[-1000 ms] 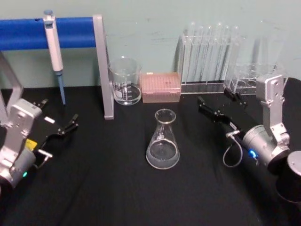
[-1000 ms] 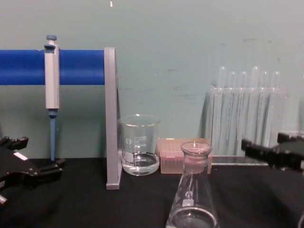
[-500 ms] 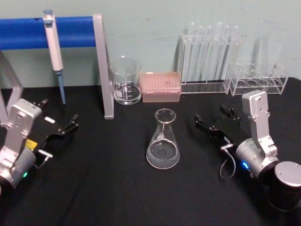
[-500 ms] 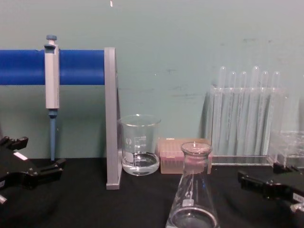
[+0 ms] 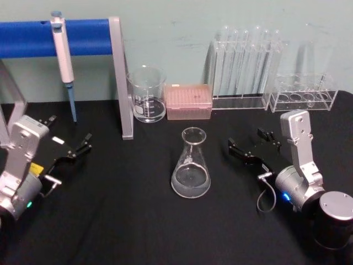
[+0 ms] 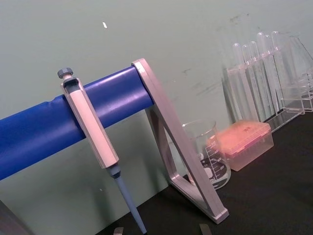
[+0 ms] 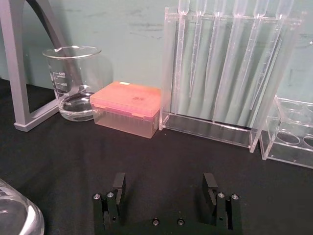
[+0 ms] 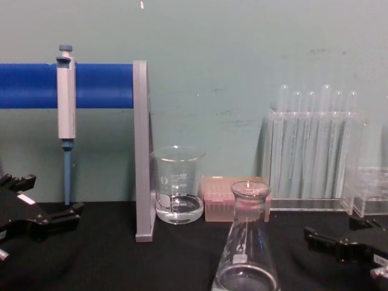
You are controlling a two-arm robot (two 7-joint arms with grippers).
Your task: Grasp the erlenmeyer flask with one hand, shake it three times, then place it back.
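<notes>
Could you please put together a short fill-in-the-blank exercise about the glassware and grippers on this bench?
1. The erlenmeyer flask stands upright on the black ____.
2. The right gripper is open, on the flask's ____ side, apart from it.
3. The pipette hangs from the ____ bar.
4. The pink box sits between the test tube rack and the ____.

Missing words: table; right; blue; beaker

Lab bench setup: black-covered table [image 5: 110,221] against a pale green wall, with pipette [image 5: 62,52] on stand, glass beaker [image 5: 146,95], test tube rack [image 5: 245,66], pink tip box [image 5: 189,101].
</notes>
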